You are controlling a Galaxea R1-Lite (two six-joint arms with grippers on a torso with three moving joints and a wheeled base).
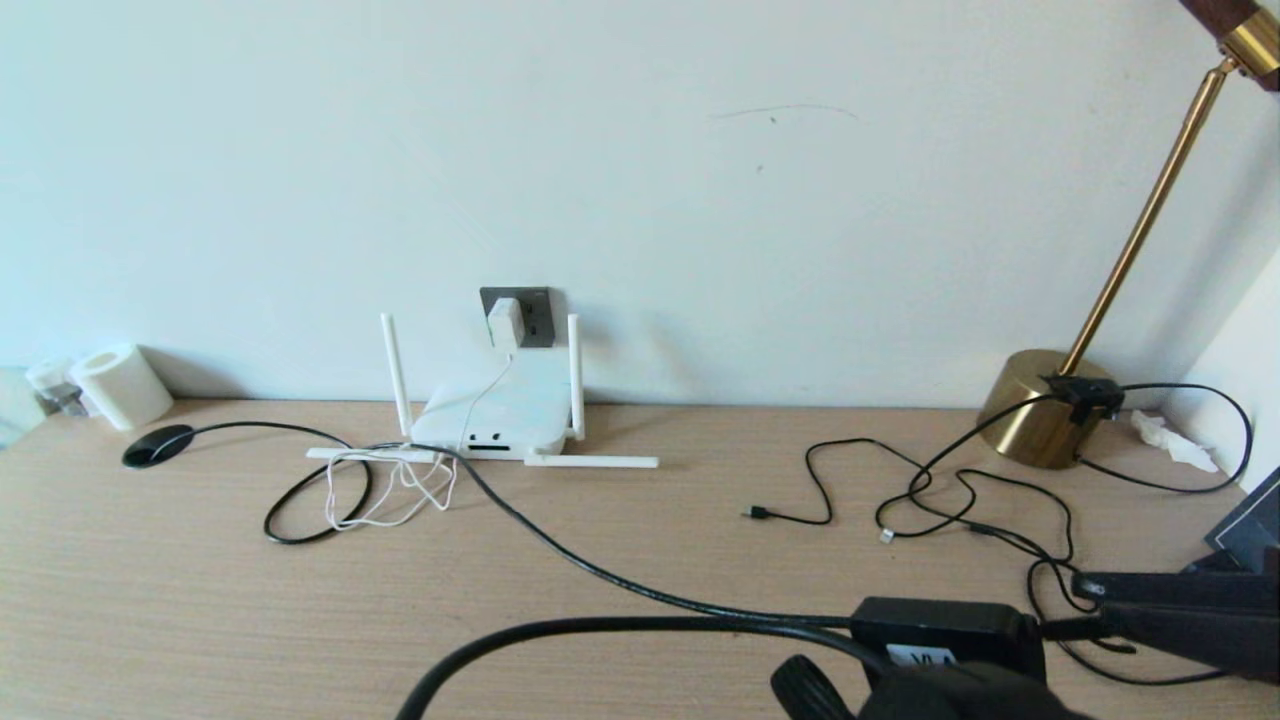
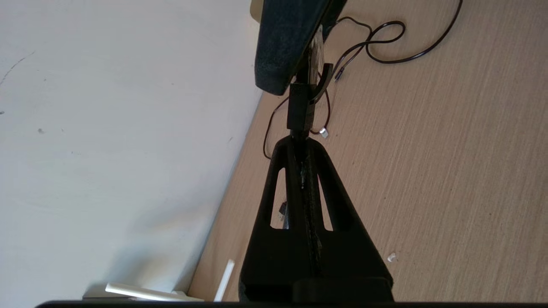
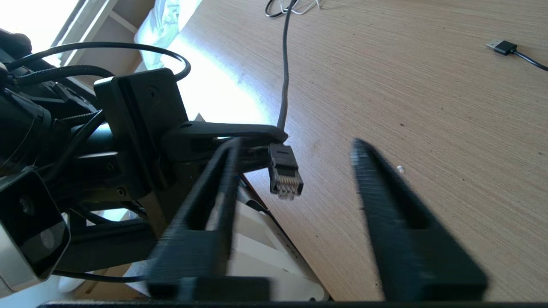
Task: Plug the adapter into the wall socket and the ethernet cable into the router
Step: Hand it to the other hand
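Note:
The white router (image 1: 490, 410) lies against the wall with its antennas spread. Above it, the white adapter (image 1: 506, 322) sits in the dark grey wall socket (image 1: 535, 312). The black ethernet cable (image 1: 600, 575) runs from the router's front across the desk to the near right. My left gripper (image 1: 1065, 628) (image 2: 299, 143) is shut on the cable just behind its connector (image 2: 299, 107) (image 3: 284, 171), held above the desk. My right gripper (image 1: 1090, 603) (image 3: 295, 145) faces it, open, one finger on each side of the connector and neither touching it.
A brass lamp base (image 1: 1040, 405) stands at the back right, with thin black cords (image 1: 940, 490) and a USB plug (image 1: 758, 513) lying before it. A white roll (image 1: 120, 385) and a black oval object (image 1: 157, 445) sit at the far left. A loose white cord (image 1: 400, 490) lies before the router.

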